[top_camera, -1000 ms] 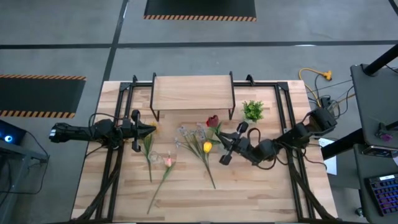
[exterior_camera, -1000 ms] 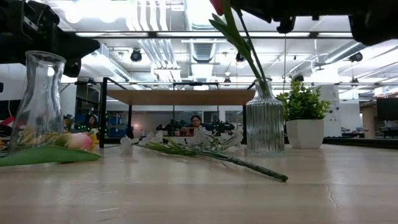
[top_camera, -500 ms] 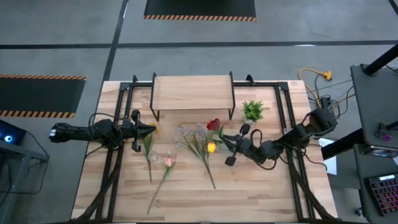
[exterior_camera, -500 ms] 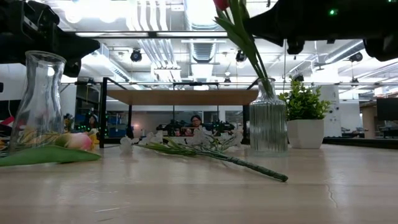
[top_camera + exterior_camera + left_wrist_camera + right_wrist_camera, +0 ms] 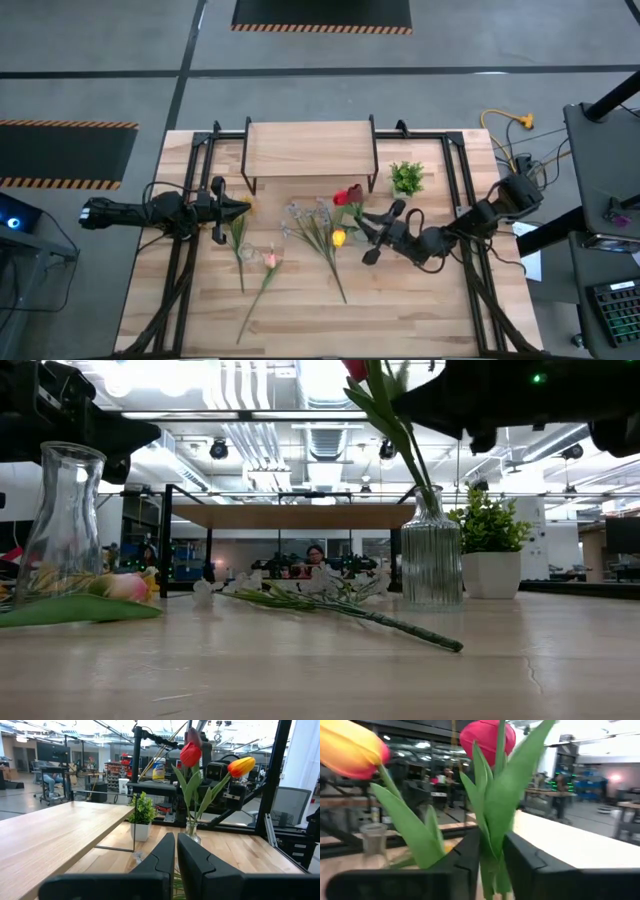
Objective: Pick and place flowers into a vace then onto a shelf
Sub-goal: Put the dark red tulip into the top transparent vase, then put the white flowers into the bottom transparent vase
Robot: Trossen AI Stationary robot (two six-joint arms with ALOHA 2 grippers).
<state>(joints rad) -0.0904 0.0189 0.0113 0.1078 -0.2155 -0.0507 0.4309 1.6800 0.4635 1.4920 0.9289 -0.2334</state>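
A ribbed glass vase [image 5: 431, 565] stands on the table and holds a red tulip [image 5: 348, 195] and an orange tulip [image 5: 334, 237]. Both also show in the left wrist view, the red tulip [image 5: 190, 754] and the orange tulip [image 5: 241, 766]. My right gripper [image 5: 358, 228] is starting to open around the stem of a third, dark red tulip above the vase neck. My left gripper [image 5: 243, 205] hovers shut near the table's left side, holding nothing. More flowers lie flat on the table: a white blossom spray [image 5: 305, 217] and a pink tulip [image 5: 270, 259]. The shelf [image 5: 310, 148] stands at the far edge. My right gripper has the green stem and leaves [image 5: 492, 827] of the dark red tulip between its two fingers [image 5: 465, 855], coming level from the table's right side, across the stem. The stems stand nearly upright, with their lower ends in the ribbed vase, whose base rests on the table.
A second, plain glass vase [image 5: 64, 520] stands toward the left, by the pink tulip. A small potted plant [image 5: 406, 178] sits right of the shelf, close behind the ribbed vase. Black frame rails [image 5: 452, 190] run along both table sides. The near part of the table is bare wood.
My right gripper has moved down a little, lowering the dark red tulip's stem into the vase, and is now opening. The dark red tulip's head went with it, and the ribbed vase slid slightly right on the table.
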